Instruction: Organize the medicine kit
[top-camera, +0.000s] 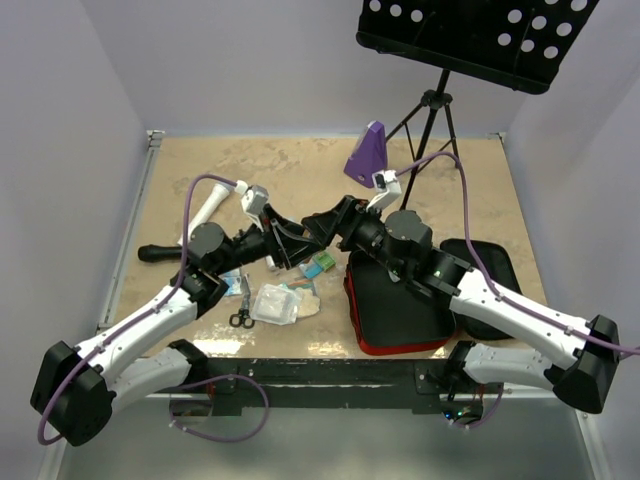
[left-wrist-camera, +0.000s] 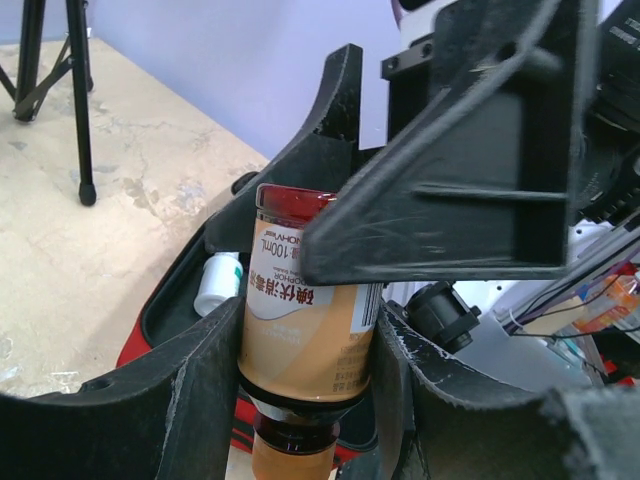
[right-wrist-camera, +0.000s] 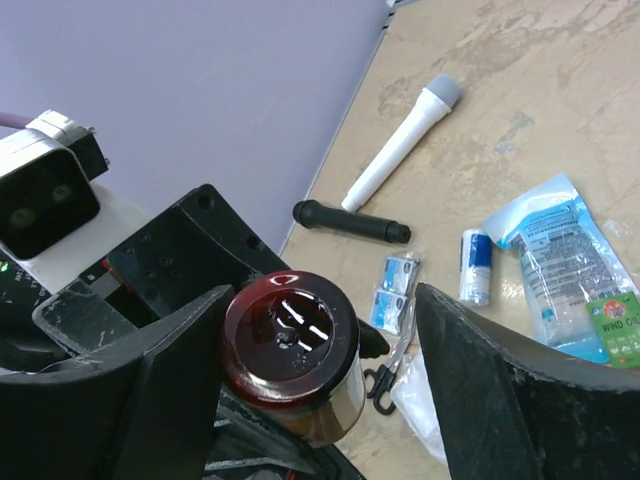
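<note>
Clamping brown bottle (left-wrist-camera: 310, 320) in left end effector (left-wrist-camera: 305, 385) above worktop (top-camera: 300, 170) centre. Bracketing its base with right end effector (right-wrist-camera: 320, 345), spread wide, gripping nothing. Seemingly handing over toward medicine kit (top-camera: 390, 320), lying open at 5 o'clock.

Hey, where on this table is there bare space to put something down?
Bare tan tabletop lies at the back, between the white wand and the purple metronome-shaped object. Another patch sits far right, behind the open red medicine kit. Crowded: the near left, with scissors and clear packets, and the middle, where the left gripper holds a brown bottle.
</note>
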